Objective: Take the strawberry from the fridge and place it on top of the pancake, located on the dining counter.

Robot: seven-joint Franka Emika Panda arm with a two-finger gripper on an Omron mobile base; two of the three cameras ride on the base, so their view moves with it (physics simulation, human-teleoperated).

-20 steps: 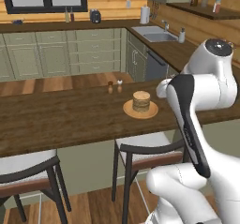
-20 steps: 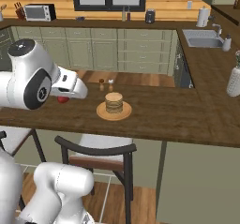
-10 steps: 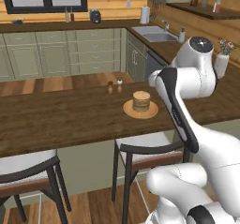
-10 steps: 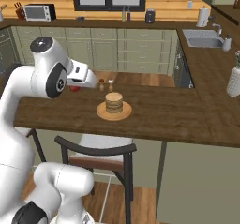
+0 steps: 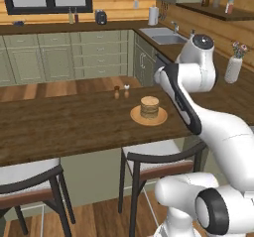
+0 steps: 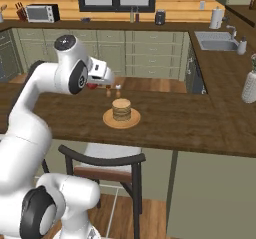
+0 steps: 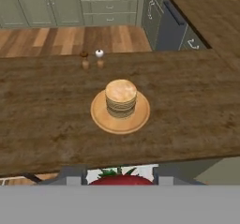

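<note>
My gripper [image 7: 120, 181] is shut on the strawberry [image 7: 123, 179], a small red fruit with green leaves squeezed between the two finger tips. From the right base view the strawberry [image 6: 91, 86] shows red under the hand, held above the dining counter [image 6: 190, 123] just left of the pancake [image 6: 121, 109]. The pancake [image 7: 121, 98] is a tan stack on a round orange-tan plate [image 7: 98, 120], a short way ahead of and below the gripper. It stands near the middle of the dining counter [image 5: 59, 127], and the pancake [image 5: 149, 107] has the arm's white links beside it. The fridge is out of view.
Two small shakers [image 7: 92, 59] stand just behind the plate at the counter's far edge. Stools [image 5: 158, 156] are tucked under the near edge. A white vase [image 6: 249, 85] sits on the right-hand counter, and a sink [image 6: 217, 43] lies beyond it.
The arm has swung up and over the dining counter, carrying the strawberry toward the pancake. The jaws have stayed shut on the fruit.
</note>
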